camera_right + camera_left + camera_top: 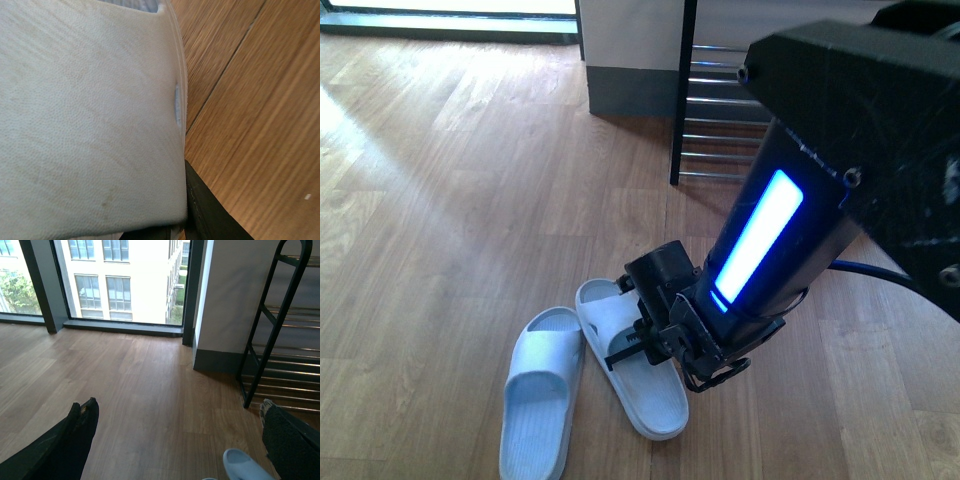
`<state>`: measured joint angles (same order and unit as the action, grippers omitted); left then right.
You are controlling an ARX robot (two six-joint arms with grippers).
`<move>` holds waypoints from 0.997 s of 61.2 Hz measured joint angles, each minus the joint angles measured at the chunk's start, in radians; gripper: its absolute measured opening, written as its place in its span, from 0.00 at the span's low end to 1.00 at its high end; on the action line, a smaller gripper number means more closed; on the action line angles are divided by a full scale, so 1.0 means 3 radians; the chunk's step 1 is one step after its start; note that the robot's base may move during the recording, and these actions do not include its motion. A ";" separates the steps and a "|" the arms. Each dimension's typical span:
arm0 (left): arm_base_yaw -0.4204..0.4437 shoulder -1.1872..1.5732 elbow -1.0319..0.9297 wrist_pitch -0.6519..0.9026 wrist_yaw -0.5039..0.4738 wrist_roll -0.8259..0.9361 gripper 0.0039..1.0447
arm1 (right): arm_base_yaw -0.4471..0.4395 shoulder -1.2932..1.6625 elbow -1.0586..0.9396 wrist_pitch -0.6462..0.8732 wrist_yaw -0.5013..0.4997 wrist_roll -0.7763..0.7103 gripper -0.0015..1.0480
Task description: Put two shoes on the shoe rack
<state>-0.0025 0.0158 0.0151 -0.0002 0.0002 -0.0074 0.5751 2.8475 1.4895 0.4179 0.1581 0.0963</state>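
Pale blue, soft-looking rubber fills my right wrist view: the strap (90, 115) of the nearer slide (655, 400), with one dark finger (205, 210) pressed against its edge. In the front view my right claw (665, 340) sits down on the middle of that slide, directly over it rather than beside it. It has clenched on the strap.

The slide lies flat on the wooden floor (470, 200). Its long axis runs away from me and leans a little to my left at the far end, and my claw crosses it at the strap. Its twin (535, 400) lies just beside it on my left, almost touching.

My left claw (176, 410) hangs released, its fingers wide apart with nothing between them, so the right arm is plainly the nearer one.

Farther on, the shoe rack (682, 90) stands well beyond the slides and slightly to my right. I judge the carry must go forward and rightward, with the shoe then laid along the chrome bars.
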 joint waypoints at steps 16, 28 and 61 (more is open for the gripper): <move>0.0000 0.0000 0.0000 0.0000 0.0000 0.0000 0.91 | -0.0415 -0.1171 -0.0944 0.0563 0.0128 0.0219 0.01; 0.0000 0.0000 0.0000 0.0000 0.0000 0.0000 0.91 | -0.0944 -0.2153 -0.1845 0.0827 0.0093 0.0268 0.01; 0.0000 0.0000 0.0000 0.0000 0.0000 0.0000 0.91 | -0.1871 -0.5006 -0.3747 0.0490 -0.0779 0.0252 0.01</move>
<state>-0.0025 0.0158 0.0151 -0.0002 0.0002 -0.0074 0.0139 1.3457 0.3653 0.5648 -0.0757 0.1719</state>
